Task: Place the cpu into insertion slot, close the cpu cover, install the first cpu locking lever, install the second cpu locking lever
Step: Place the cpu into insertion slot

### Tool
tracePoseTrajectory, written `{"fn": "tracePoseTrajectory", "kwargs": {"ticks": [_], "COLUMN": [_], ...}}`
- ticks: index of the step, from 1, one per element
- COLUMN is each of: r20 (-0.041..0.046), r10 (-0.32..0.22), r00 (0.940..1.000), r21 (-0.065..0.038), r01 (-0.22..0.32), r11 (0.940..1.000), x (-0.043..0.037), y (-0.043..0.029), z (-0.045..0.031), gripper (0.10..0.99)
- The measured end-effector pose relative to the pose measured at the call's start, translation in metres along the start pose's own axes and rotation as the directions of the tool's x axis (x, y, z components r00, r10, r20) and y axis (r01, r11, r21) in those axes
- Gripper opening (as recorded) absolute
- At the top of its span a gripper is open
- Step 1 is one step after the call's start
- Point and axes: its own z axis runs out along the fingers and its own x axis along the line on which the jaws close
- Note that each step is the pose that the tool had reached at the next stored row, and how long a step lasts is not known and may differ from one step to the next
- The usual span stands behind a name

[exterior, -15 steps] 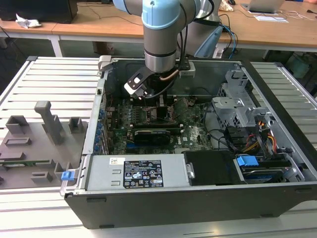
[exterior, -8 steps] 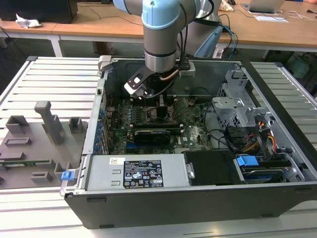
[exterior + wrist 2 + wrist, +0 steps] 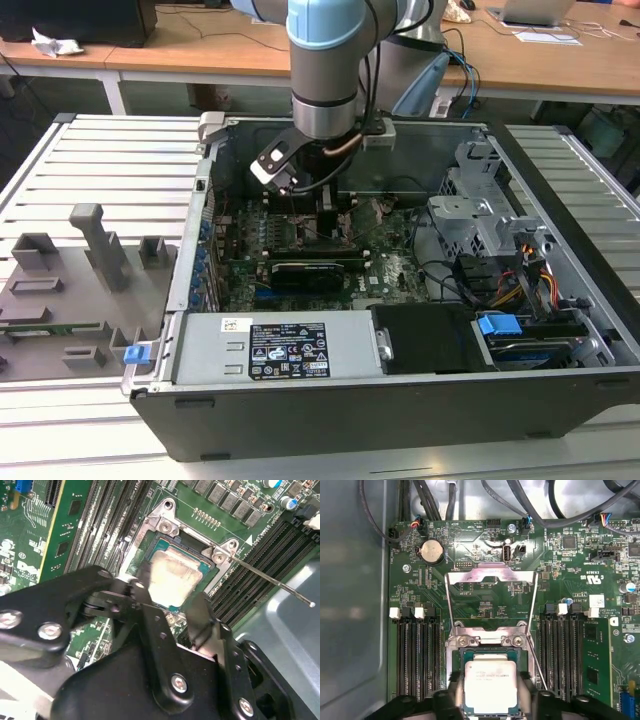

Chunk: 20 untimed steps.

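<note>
Gripper (image 3: 172,594) is open around the cpu (image 3: 490,682), one finger beside each of two opposite edges, with it right at the insertion slot (image 3: 490,651). Chip sits inside the rim; can't tell if it's fully seated or just above. Cpu cover (image 3: 490,573) is flipped open and lies back over the motherboard (image 3: 470,545), beyond the fingertips, past the slot's hinge side. A locking lever (image 3: 270,579) sticks out as a thin rod to one side of the gripper, near a finger.

Risks, imo:
- Chip slightly tilted or off-register w/ the slot → one corner lands first and pins bend.
- Uneven finger closing could drag or lift the chip out of place.
- Pressing down too hard = same pin damage.
- Lever rod that near a finger could snag it.
- Memory slots (image 3: 415,660) flank the fingers closely, so little room for sideways slip.
</note>
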Motion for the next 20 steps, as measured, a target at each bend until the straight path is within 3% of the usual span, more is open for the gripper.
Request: {"fn": "tracePoseTrajectory", "kwargs": {"ticks": [8, 20], "r20": [-0.0001, -0.0001], "r10": [0.000, 0.000], "r00": [1.0000, 1.0000], "r21": [0.000, 0.000], "r01": [0.000, 0.000], "r11": [1.0000, 1.0000], "x": [-0.0001, -0.0001], "y": [0.0001, 0.0002], "z": [-0.0013, -0.0025], "gripper": [0.106, 0.106]}}
